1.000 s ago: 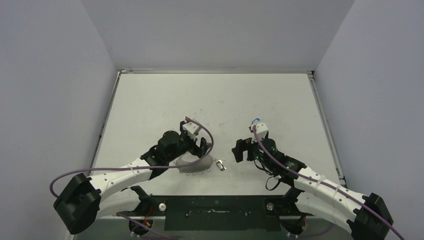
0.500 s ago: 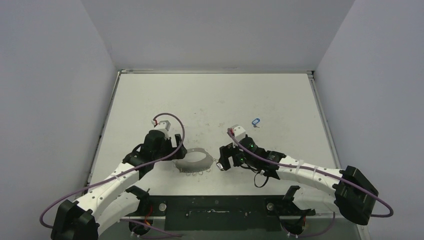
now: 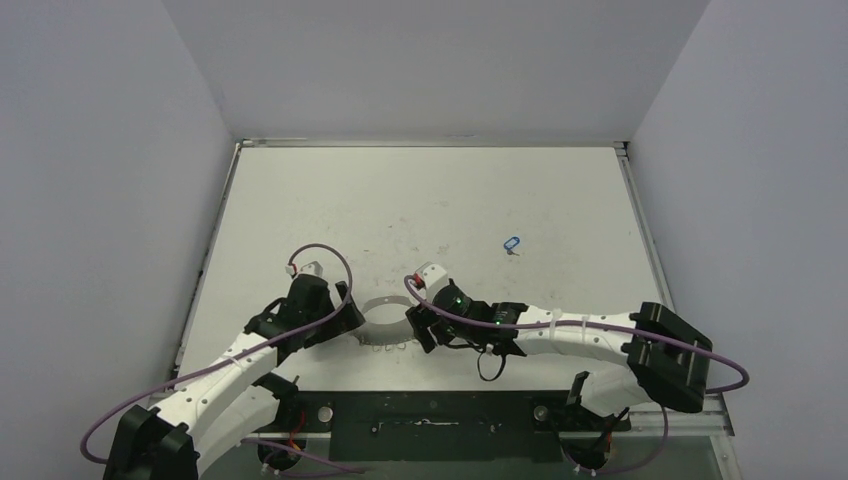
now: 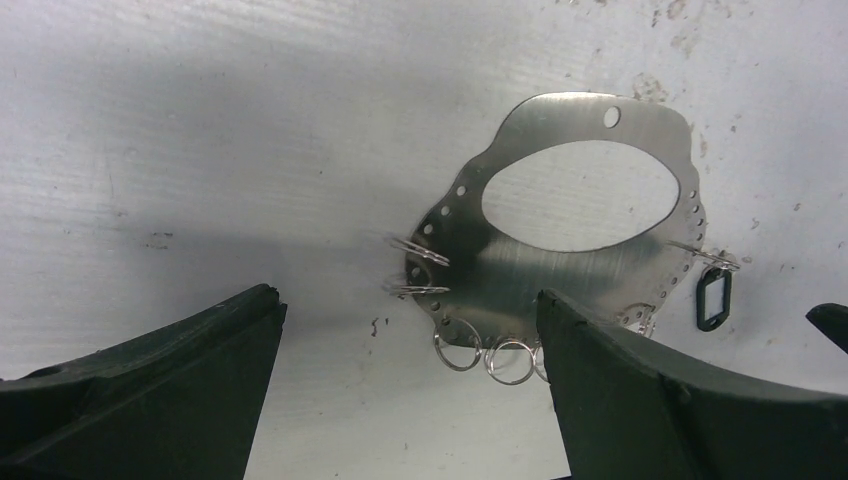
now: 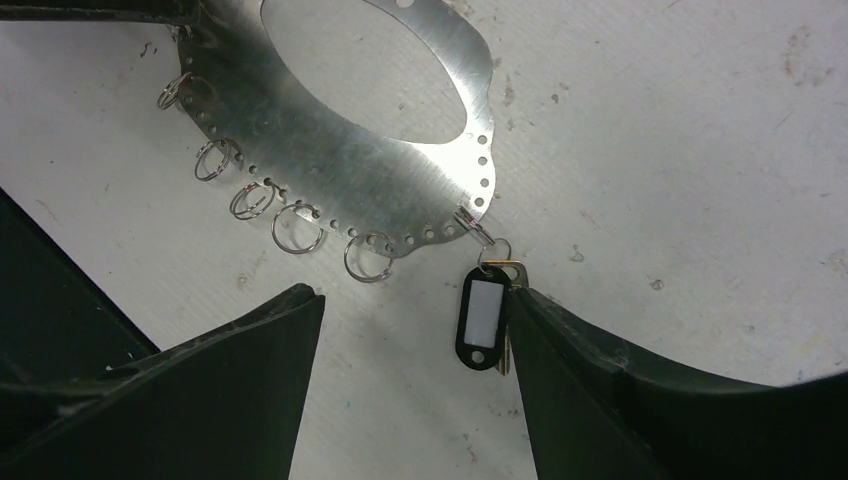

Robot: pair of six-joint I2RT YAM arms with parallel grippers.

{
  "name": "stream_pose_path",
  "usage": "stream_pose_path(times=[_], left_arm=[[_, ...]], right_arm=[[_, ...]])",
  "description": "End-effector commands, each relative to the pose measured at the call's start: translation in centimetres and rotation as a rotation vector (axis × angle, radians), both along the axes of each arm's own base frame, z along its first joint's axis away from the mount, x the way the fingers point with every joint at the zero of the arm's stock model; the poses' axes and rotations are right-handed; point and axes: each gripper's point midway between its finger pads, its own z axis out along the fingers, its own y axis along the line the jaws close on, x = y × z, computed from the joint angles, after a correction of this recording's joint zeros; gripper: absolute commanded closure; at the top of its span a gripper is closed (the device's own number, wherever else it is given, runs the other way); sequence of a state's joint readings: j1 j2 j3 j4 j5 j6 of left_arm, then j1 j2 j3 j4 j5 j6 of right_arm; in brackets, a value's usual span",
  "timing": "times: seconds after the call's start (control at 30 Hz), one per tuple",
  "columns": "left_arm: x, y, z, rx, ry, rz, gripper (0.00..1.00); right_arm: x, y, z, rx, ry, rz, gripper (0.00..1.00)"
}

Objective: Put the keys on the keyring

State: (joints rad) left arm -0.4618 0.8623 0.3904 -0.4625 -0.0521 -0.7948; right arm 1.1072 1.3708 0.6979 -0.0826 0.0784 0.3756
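The keyring (image 3: 383, 305) lies flat near the table's front edge, a brushed metal plate (image 4: 560, 270) with a big oval hole and small wire loops along its rim (image 5: 340, 170). A key with a black tag (image 5: 483, 320) hangs from one rim loop by a small ring and also shows at the plate's edge (image 4: 714, 298). The blue-headed key (image 3: 511, 243) lies alone farther back on the right. My left gripper (image 4: 405, 300) stands open just left of the plate (image 3: 345, 318). My right gripper (image 5: 415, 297) is open over the tagged key, whose tag lies below the right finger (image 5: 600, 380).
Several empty wire loops (image 5: 297, 230) line the plate's near rim. The white table (image 3: 430, 200) is scuffed with small dark marks. Grey walls close it in on the left, back and right.
My left arm drew back to the left while its jaws opened wider. My right arm swung left and down over the tagged key, its jaws narrowing, and uncovered the blue-headed key.
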Motion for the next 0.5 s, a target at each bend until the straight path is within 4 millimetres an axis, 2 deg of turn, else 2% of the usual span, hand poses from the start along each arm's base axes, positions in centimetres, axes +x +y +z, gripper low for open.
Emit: stream_pose_path(times=[0.0,0.13,0.23,0.33,0.47], left_arm=[[0.1,-0.7,-0.2,-0.079,0.003,0.055,0.03],[0.2,-2.0,-0.4,-0.14,0.013,0.026,0.08],[0.6,-2.8,-0.6,-0.166,0.022,0.011,0.1],[1.1,-3.6,-0.8,-0.186,0.031,-0.003,0.14],[1.9,-4.8,-0.6,-0.229,0.026,-0.029,0.16]], right_arm=[[0.4,2.8,1.0,0.077,0.004,0.001,0.35],[-0.1,4.2,0.2,0.119,0.059,0.006,0.46],[-0.2,4.3,-0.7,0.116,0.085,-0.006,0.51],[-1.1,4.7,-0.8,0.132,0.117,0.019,0.53],[-1.2,4.6,-0.6,0.144,0.12,0.015,0.53]])
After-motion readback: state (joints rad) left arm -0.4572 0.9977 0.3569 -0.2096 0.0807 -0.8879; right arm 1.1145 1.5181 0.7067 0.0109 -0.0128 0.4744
